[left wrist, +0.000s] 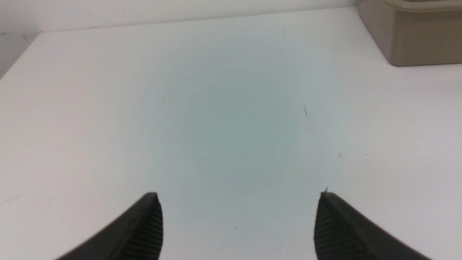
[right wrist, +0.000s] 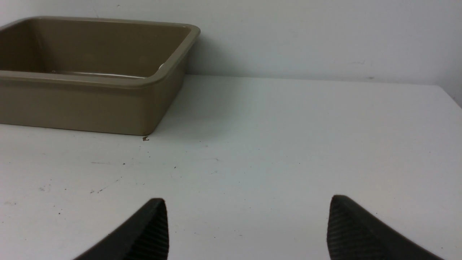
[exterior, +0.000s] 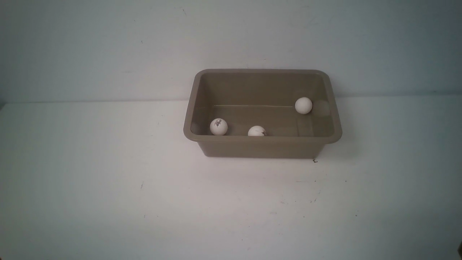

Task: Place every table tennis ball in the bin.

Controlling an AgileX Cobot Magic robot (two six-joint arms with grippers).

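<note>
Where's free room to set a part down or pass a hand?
Free: white tabletop left and right of the bin, plus the strip in front. Inside, the floor between the right ball and two near-wall balls. Crowded: bin's near-left, those two; behind, the wall.

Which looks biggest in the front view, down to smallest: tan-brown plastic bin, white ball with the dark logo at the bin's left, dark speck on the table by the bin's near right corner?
1. Tan-brown rectangular plastic bin
2. Round white ball with dark logo
3. Small dark speck on the table
</note>
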